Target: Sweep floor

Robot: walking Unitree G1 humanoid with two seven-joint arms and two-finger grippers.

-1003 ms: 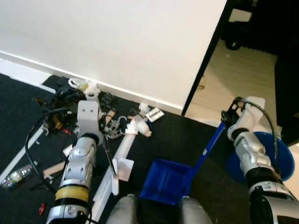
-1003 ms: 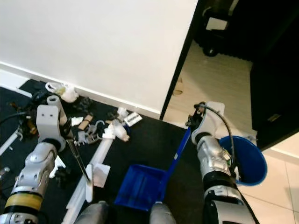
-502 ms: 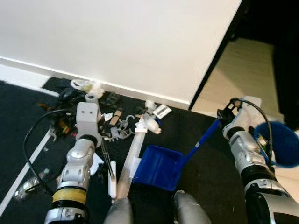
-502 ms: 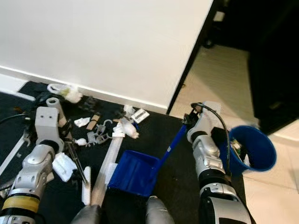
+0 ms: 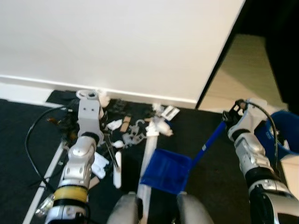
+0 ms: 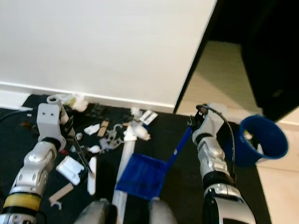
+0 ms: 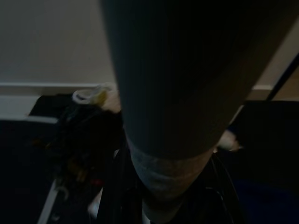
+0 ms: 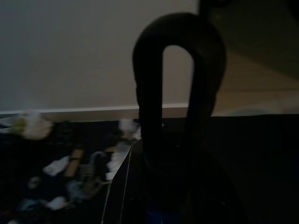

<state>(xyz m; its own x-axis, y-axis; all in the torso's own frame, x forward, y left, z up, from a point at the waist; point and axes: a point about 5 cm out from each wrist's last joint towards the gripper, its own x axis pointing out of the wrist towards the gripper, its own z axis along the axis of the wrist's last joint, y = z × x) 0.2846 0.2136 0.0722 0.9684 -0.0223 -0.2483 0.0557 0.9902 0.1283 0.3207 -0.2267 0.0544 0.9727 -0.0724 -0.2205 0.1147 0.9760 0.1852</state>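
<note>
My left gripper is shut on a thin black broom handle. Its white brush head rests on the black carpet just below the debris pile by the skirting. The same handle looms as a thick dark shaft in the left wrist view. My right gripper is shut on the top of the blue dustpan's handle. The dustpan sits on the carpet in front of my feet, its mouth toward the debris. The handle's looped end shows dark in the right wrist view.
A blue bin stands at the right by the open doorway. A long white strip runs under the dustpan. A white rail and a black cable lie at the left. The white wall is close ahead.
The whole view has swung, so the wall and bin have shifted. The brush head now lies left of the long white strip, and the dustpan sits over that strip.
</note>
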